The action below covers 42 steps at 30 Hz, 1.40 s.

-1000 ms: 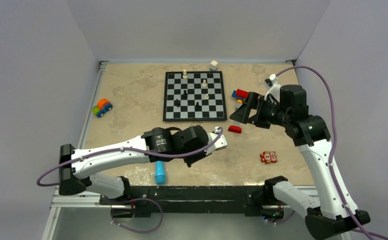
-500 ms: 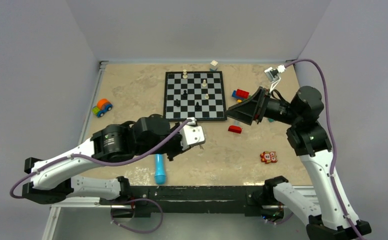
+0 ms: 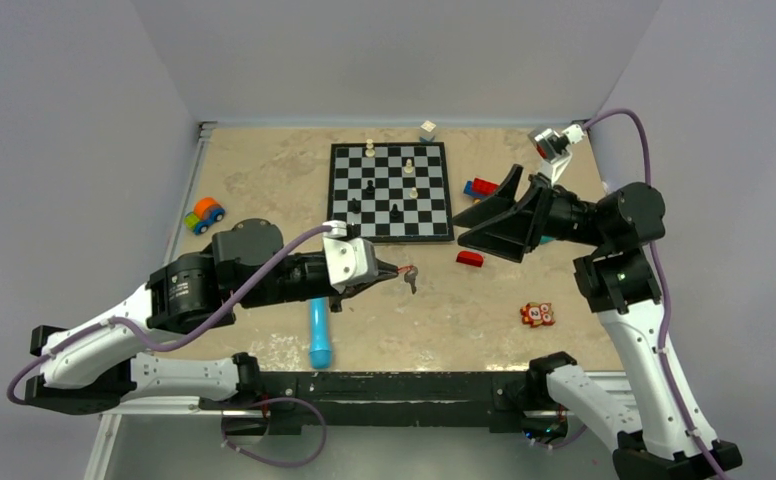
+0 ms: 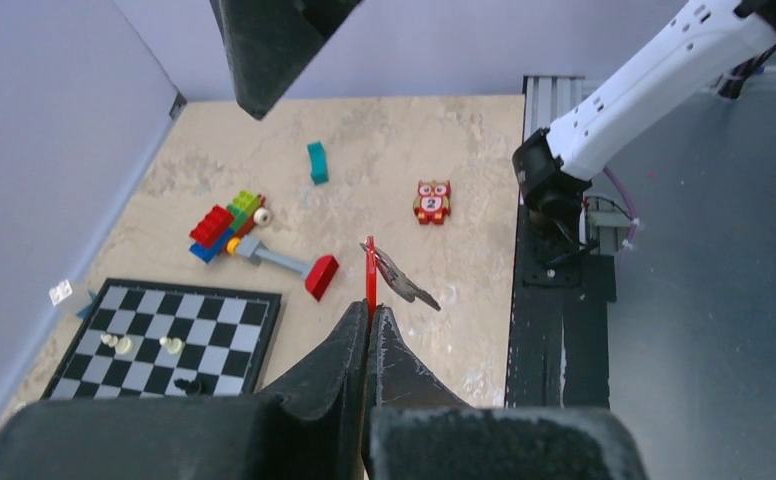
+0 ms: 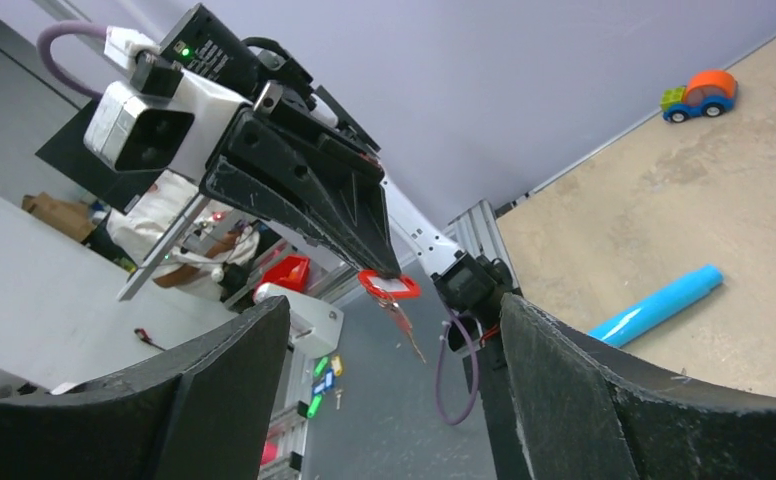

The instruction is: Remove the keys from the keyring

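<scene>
My left gripper (image 3: 388,272) is shut on the red key tag of the keyring (image 4: 370,272) and holds it in the air over the table, pointing right. A small silver-grey key (image 4: 404,283) hangs from the tag's ring; it also shows in the top view (image 3: 411,279). My right gripper (image 3: 484,207) is open wide, empty, and faces the left gripper from the right, a short way off. In the right wrist view the tag (image 5: 389,286) with its white label and the hanging key (image 5: 404,330) sit between my open right gripper's (image 5: 394,303) fingers, farther off.
A chessboard (image 3: 389,190) with a few pieces lies at the back middle. A blue cylinder (image 3: 320,335) lies under the left arm. A red block-headed toy (image 3: 470,258), Lego bricks (image 3: 482,186) and an orange owl toy marked 2 (image 3: 536,315) lie right. A toy car (image 3: 204,214) sits left.
The left arm rose and turned its gripper to point right, with tag and key now showing. The right gripper swung up and turned to face it.
</scene>
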Tool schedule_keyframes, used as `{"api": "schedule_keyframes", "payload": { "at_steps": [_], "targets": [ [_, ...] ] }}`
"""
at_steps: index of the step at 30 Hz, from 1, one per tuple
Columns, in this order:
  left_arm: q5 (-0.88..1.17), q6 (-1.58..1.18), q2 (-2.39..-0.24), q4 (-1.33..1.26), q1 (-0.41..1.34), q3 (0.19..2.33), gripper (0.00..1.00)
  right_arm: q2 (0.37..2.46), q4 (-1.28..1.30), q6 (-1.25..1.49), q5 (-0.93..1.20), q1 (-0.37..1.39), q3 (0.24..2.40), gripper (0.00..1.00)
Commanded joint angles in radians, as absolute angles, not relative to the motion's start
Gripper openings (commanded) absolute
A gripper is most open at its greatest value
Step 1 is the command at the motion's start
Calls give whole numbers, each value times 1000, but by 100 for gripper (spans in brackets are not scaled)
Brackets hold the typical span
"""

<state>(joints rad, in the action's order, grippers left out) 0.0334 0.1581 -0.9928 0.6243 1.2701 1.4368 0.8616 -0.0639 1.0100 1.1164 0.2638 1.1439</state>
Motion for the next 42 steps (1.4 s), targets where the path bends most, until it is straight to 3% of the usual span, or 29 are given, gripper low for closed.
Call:
{"api": "schedule_keyframes", "payload": {
  "at_steps": [1, 14, 30, 34, 42],
  "targets": [
    [68, 175, -1003, 492, 1269, 1498, 0, 838, -166, 1046, 1165, 274, 1186, 79],
    [29, 141, -1081, 336, 1268, 1540, 0, 875, -284, 1106, 1185, 309, 1234, 66],
    [-30, 149, -1124, 223, 1269, 1574, 0, 908, -267, 1078, 1180, 330, 1236, 58],
    [-30, 150, -1125, 222, 1269, 1574, 0, 914, -270, 1079, 1172, 333, 1238, 53],
    [-32, 151, -1139, 205, 1269, 1572, 0, 922, -267, 1078, 1160, 353, 1248, 33]
  ]
}}
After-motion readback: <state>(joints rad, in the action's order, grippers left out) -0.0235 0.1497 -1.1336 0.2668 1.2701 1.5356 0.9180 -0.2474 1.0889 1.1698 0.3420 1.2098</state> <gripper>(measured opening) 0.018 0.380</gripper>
